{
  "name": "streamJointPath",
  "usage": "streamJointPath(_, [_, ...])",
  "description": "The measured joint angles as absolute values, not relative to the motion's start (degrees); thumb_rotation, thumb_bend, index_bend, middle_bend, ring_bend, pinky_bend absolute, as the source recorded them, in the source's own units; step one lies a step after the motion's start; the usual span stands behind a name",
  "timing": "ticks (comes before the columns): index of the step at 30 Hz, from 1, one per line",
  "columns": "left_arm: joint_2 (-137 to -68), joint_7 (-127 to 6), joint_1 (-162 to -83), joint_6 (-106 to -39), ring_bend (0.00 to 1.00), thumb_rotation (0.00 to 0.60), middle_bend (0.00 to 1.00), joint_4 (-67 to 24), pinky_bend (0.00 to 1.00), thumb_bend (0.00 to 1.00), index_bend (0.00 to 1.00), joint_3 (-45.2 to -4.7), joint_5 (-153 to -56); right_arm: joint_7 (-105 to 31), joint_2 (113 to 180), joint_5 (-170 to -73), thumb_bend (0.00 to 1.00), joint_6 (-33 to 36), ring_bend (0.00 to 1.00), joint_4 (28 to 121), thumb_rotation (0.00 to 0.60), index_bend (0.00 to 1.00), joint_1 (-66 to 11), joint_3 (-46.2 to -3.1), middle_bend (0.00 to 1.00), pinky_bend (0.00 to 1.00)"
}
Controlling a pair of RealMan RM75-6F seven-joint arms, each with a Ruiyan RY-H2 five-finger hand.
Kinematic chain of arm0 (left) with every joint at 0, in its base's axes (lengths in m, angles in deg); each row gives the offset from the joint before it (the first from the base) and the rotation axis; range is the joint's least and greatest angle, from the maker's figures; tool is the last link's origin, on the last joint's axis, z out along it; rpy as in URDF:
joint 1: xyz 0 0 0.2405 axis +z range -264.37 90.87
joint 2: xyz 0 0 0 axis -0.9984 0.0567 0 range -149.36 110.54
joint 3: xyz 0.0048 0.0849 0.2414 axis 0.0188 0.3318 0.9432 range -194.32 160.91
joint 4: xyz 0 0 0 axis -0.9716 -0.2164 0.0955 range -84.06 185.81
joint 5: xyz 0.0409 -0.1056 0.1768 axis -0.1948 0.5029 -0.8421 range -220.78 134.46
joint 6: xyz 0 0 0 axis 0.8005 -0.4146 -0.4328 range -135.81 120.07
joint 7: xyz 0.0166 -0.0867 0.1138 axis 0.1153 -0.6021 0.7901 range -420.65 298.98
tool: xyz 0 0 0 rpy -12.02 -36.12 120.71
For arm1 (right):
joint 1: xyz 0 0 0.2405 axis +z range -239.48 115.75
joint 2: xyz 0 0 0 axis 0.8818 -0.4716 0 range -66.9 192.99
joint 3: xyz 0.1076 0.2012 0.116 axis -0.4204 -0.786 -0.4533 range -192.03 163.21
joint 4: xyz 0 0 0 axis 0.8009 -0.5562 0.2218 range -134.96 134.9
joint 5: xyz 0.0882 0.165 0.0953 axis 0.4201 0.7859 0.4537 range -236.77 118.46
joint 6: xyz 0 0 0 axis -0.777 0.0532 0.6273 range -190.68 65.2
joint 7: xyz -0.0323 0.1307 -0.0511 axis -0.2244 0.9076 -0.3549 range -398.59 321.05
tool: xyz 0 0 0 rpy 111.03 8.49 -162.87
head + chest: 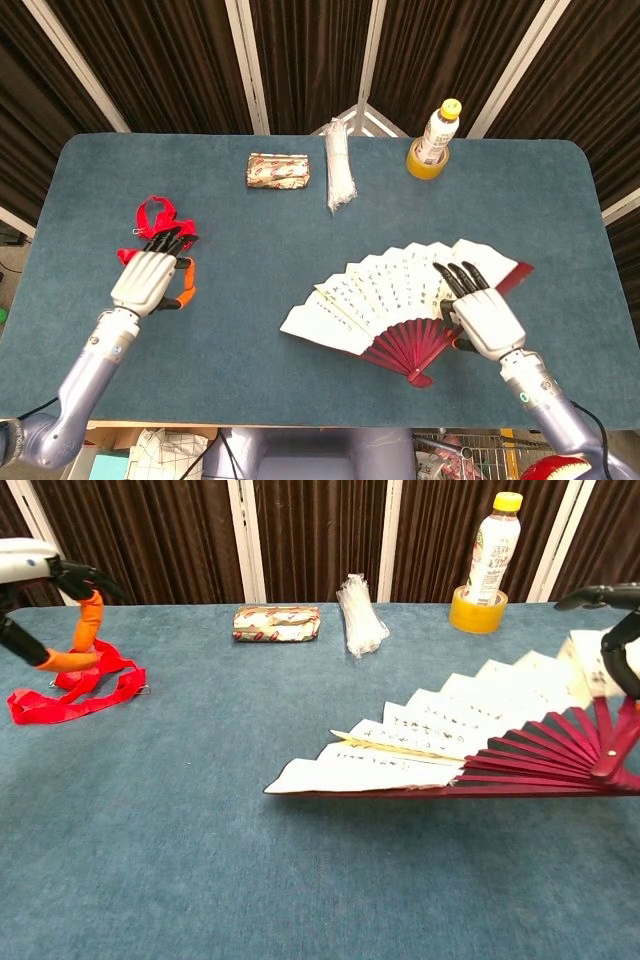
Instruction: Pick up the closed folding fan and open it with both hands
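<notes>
The folding fan (380,295) (440,740) is held spread open above the blue table, right of centre, with its cream leaf fanned out and its dark red ribs meeting at the near right. My right hand (482,318) (615,630) lies over the fan's right end and holds it there. Its dark fingers stretch across the leaf and its thumb is tucked in toward the ribs. My left hand (150,278) (50,610) hovers far to the left, empty, with thumb and fingers apart.
A red ribbon (155,215) (80,685) lies just beyond the left hand. Along the far edge stand a wrapped packet (277,170), a white bundle (340,175), and a bottle (438,130) in a yellow tape roll (425,165).
</notes>
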State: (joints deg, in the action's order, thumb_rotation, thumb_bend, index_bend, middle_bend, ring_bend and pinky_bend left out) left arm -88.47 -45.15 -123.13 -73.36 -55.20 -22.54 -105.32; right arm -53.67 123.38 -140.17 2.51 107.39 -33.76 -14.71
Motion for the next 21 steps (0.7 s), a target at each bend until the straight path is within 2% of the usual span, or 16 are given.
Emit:
streamJointPath(4, [-86.4,-47.7,-121.9,-72.9,0.0,0.6,0.0,-55.8,0.0,0.21,0.24,-21.6,-107.2,-56.7,122.6,-139.5,0.25,2.2,0.0,108.3,0.6,0.0,-34.2,-14.2,0.0,0.0])
streamJointPath(7, [-84.7,-49.9,-120.9,-72.6,0.0,0.6,0.0,-56.1,0.0,0.2,0.1,-21.0,-108.6,-59.7,122.2,-139.0,0.2,2.1,0.0,108.3,0.6,0.0,-34.5,-13.8,0.0,0.0])
streamJointPath(21, [-78.5,-55.9,-116.2,-73.8,0.0,0.6,0.0,-56.2,0.0,0.18,0.05,-19.0,-114.2,-75.8,120.1,-136.9,0.18,-0.4,0.0,107.8,0.6,0.0,-34.8,-10.9,0.0,0.0])
